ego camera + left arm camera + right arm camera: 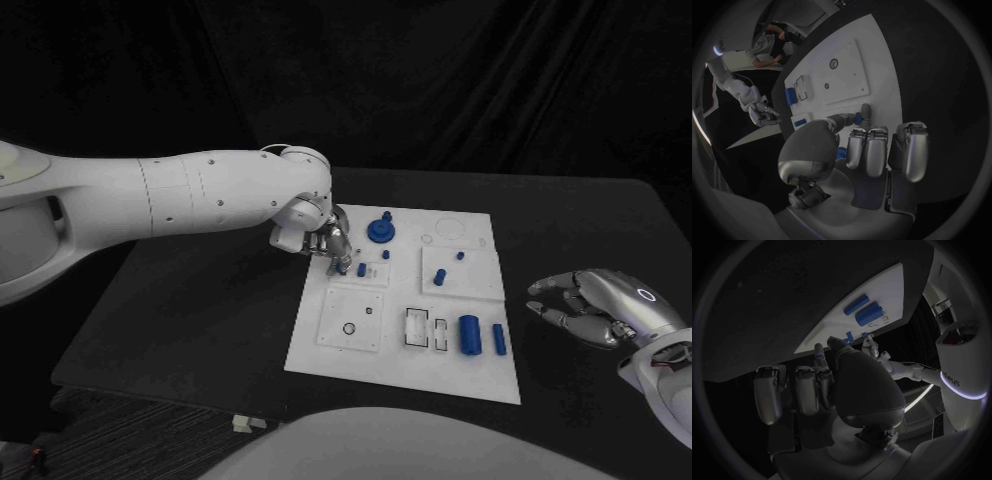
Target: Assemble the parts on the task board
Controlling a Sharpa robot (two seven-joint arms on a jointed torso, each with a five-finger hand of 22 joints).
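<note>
Task board (361, 345) sits mid-table. Left hand (320, 240) over the board's far-left part, beside a small part (361, 269). Right hand (599, 308) off the board's right edge, near two upright-lying cylinders (469, 335).

Head view: from my head, looking steeply down on the black table (202, 300), with the whole task board (411, 345) laid out before me at middle range. Left wrist view: from behind my left hand (856, 150), very close to it, facing out along the palm and across the board (876, 75). Right wrist view: from behind my right hand (826, 385), close on the palm, facing toward the board's edge (898, 287) from off to its side. All three share the board; the head view also takes in both hands, left (320, 240) and right (599, 308).
</note>
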